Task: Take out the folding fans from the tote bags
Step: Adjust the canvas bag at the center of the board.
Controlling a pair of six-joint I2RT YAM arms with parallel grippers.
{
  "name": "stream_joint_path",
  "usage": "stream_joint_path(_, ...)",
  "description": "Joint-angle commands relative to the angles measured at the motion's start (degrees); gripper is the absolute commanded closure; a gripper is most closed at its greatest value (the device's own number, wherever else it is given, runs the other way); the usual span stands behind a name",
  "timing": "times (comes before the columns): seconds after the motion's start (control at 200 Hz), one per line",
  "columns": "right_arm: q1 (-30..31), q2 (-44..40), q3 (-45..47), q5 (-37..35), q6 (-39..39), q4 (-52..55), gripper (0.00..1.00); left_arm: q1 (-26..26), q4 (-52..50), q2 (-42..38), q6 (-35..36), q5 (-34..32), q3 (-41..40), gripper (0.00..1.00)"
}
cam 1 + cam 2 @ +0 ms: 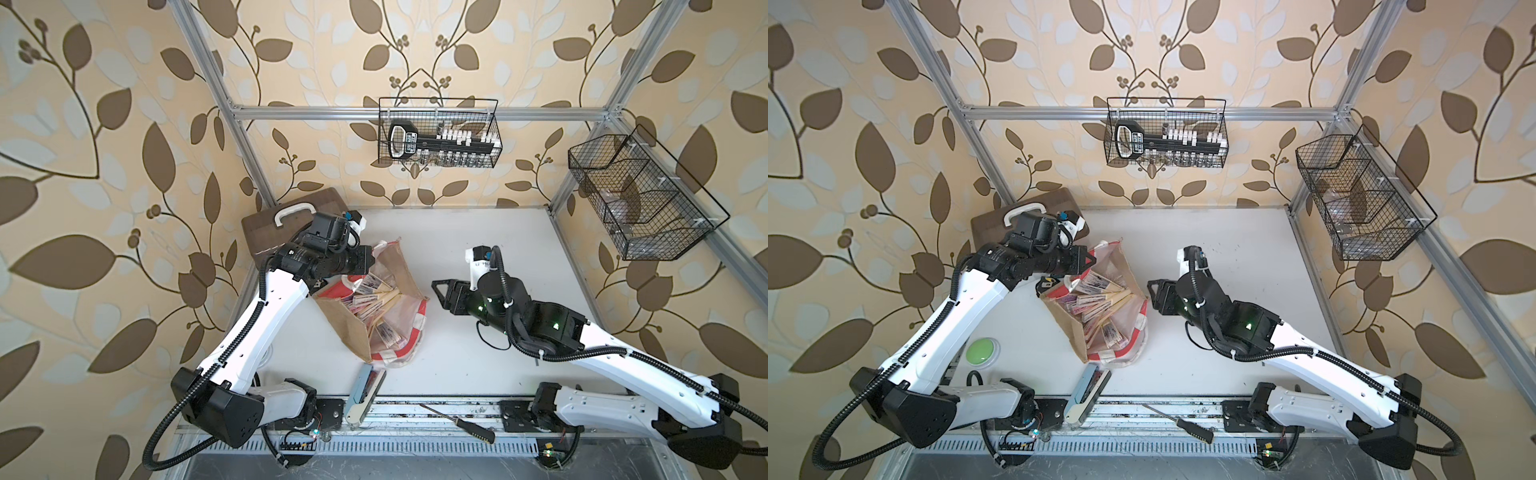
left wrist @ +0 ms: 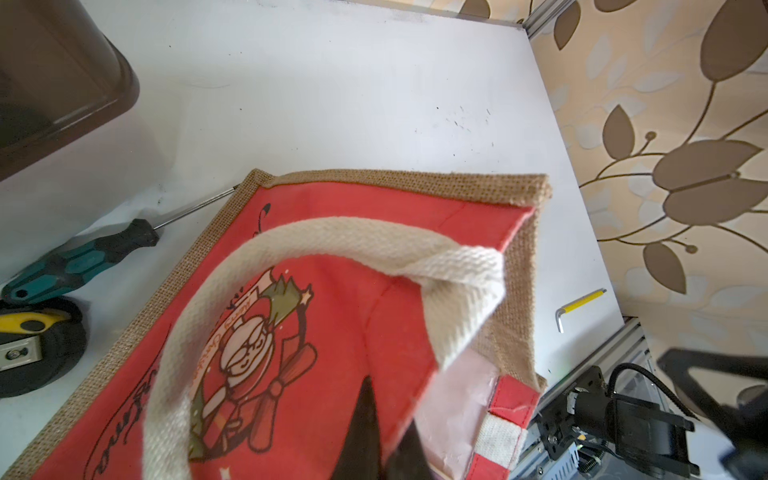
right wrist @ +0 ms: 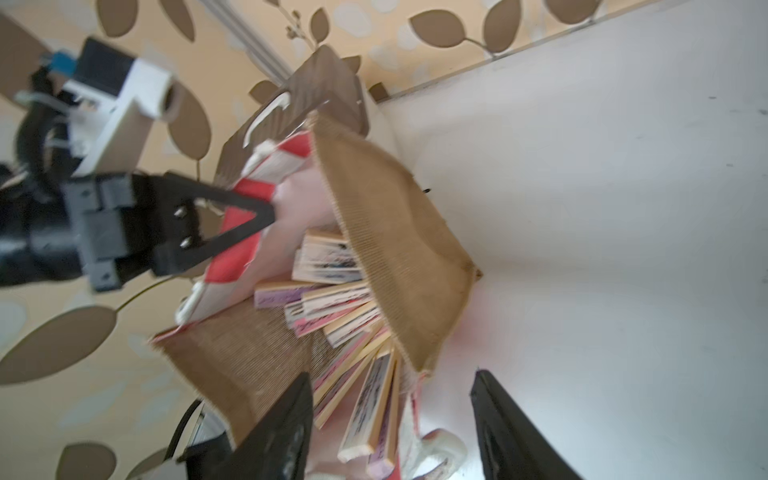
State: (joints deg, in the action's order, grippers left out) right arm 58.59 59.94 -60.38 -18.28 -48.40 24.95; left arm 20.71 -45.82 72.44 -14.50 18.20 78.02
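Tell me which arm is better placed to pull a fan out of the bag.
Right. The left claw is shut on the bag at its rim, holding it open. The right claw is open and empty, facing the fans in the bag's mouth.

White table [image 1: 478, 232], jute tote bag [image 1: 347, 328] mid-left, brown case [image 1: 257, 237] behind, light-blue tool [image 1: 363, 388] at front edge

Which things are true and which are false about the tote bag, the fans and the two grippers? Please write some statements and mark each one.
The folding fans are inside the tote bag. True.
The left gripper is open, away from the bag. False: it is shut on the bag's rim.
The right gripper holds a fan. False: it is open and empty, beside the bag.
The black-handled screwdriver lies outside the bag. True.
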Motion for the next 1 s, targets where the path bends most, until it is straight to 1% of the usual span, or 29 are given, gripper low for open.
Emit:
stream_joint_path(0.0,4.65,2.64,-2.25,-0.27,5.52,-5.17,0.42,0.82,1.85,-0.75,-1.08,2.69,2.8,1.0)
stream_joint_path(0.095,10.28,6.0,-2.23,-3.06,15.13,-10.71,0.43,0.82,0.69,0.02,-0.33,1.47,3.39,1.0)
stream_joint_path(0.16,12.71,8.38,-1.31,-5.78,24.51,-14.79,0.43,0.82,-0.17,0.73,0.07,0.85,3.93,1.0)
stream_joint_path(0.22,14.04,10.65,-0.12,-7.78,32.71,-18.97,0.46,0.82,-0.69,1.23,0.3,0.69,4.58,1.0)
stream_joint_path(0.27,14.68,12.68,-0.04,-6.52,39.48,-21.69,0.46,0.82,-1.0,1.46,0.37,0.74,4.9,1.0)
stream_joint_path(0.33,14.39,14.79,0.54,-5.06,44.94,-24.92,0.46,0.82,-1.11,1.43,0.61,0.62,5.14,1.0)
stream_joint_path(0.38,12.98,16.13,0.97,-4.06,46.73,-26.81,0.44,0.82,-1.11,1.38,0.77,0.53,5.02,1.0)
stream_joint_path(0.47,6.87,18.16,1.17,5.04,47.86,-27.35,0.39,0.82,-1.29,1.46,1.14,0.28,4.68,1.0)
stream_joint_path(0.535,3.2,18.98,2.65,10.5,48.91,-30.42,0.38,0.82,-1.37,1.45,1.26,0.2,4.34,1.0)
stream_joint_path(0.585,2.36,19.82,3.46,13.22,52.83,-32.4,0.36,0.82,-1.37,1.47,1.36,0.24,4.19,1.0)
stream_joint_path(0.61,2.67,20.32,3.28,12.94,55.06,-32.65,0.35,0.82,-1.37,1.5,1.34,0.34,4.16,1.0)
stream_joint_path(0.665,3.99,22.23,2.52,9.97,58.66,-32.87,0.32,0.82,-1.31,1.64,1.32,0.66,4.21,1.0)
stream_joint_path(0.73,4.92,24.04,2.57,10.32,63.98,-34.03,0.28,0.82,-1.12,1.78,0.95,1.19,4.2,1.0)
stream_joint_path(0.765,5.31,25.11,3.04,9.09,65.85,-36.14,0.28,0.82,-0.9,1.78,0.8,1.56,4.24,1.0)
stream_joint_path(0.805,5.5,26.45,3.13,6.87,66.06,-38.15,0.26,0.82,-0.68,1.82,0.57,1.84,4.2,1.0)
stream_joint_path(0.86,4.83,28.15,3.2,5.57,65.47,-40.57,0.25,0.82,-0.58,1.82,0.39,2.01,4.26,1.0)
stream_joint_path(0.995,2.99,30.76,3.25,5.45,64.99,-44.33,0.25,0.82,-1.01,1.73,0.37,1.67,4.65,1.0)
